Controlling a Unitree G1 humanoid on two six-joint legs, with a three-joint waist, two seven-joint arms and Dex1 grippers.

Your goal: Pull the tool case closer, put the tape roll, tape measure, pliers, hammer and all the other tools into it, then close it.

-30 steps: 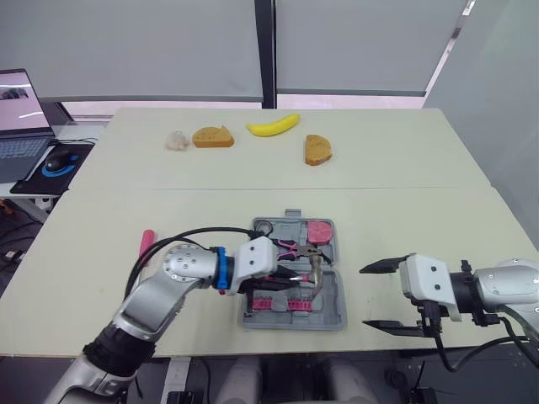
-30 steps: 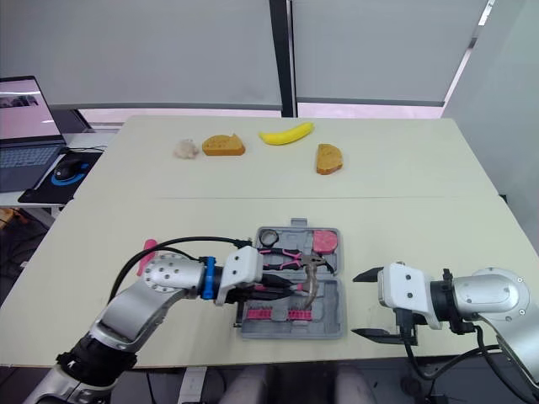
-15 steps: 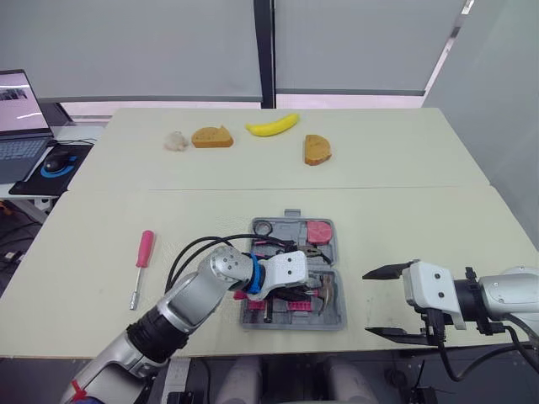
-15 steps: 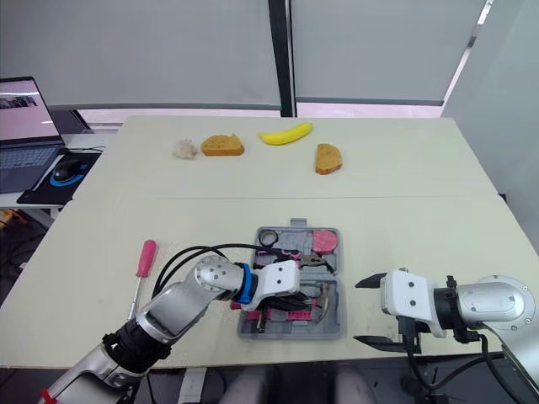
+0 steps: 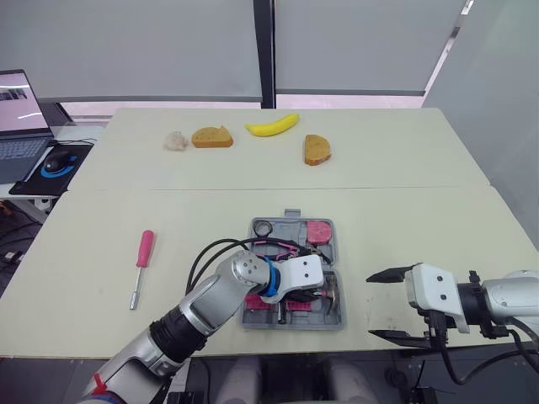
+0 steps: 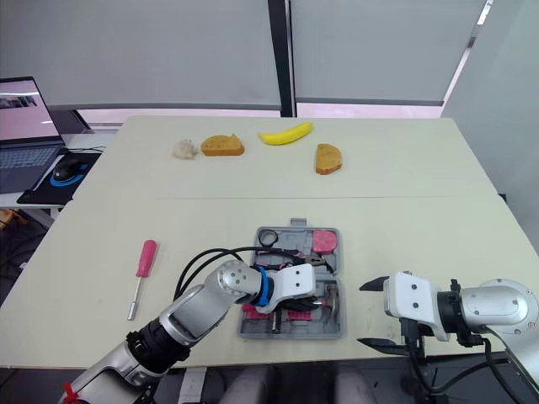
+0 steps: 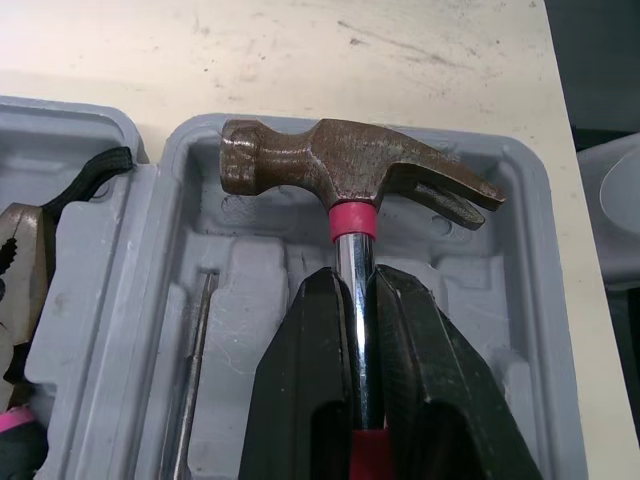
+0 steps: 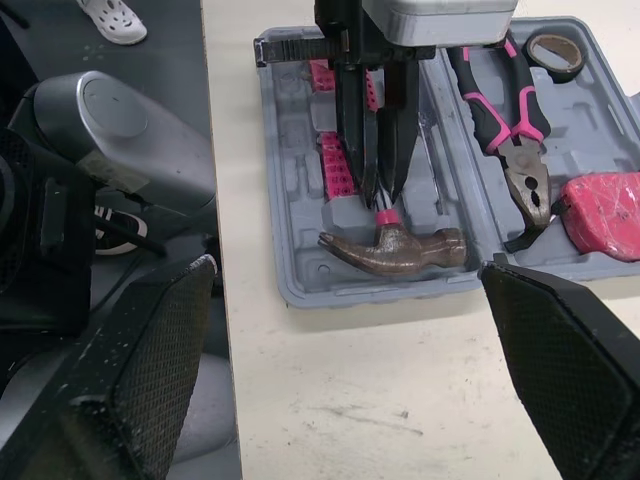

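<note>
Leftmost of the task's things, a pink-handled screwdriver [image 5: 143, 257] lies on the table [image 5: 101, 227], well apart from the case, with its metal tip toward the near edge.

Next comes the open grey tool case [image 5: 338, 318], near the table's front edge, both halves flat.
- Far half: the tape roll [image 5: 264, 226] sits in the left corner. The pink-handled pliers [image 8: 510, 125] lie beside it. The pink tape measure [image 8: 605, 210] fills the right corner.
- Near half: the hammer [image 7: 350, 175] lies crosswise, its brown head at the right end, close to the case wall. Pink pieces that I cannot identify sit at the left end, and a thin metal rod runs beside the hammer's shaft.

The left gripper [image 7: 357, 285] reaches over the case's near half. Its two black fingers [image 7: 315, 350] are pressed together on the hammer's shiny shaft, just below the pink collar under the head.

Farthest right, the right gripper [image 5: 372, 305] hovers off the case's right side, near the table's front edge. Its fingers are spread wide, holding and touching nothing.
</note>
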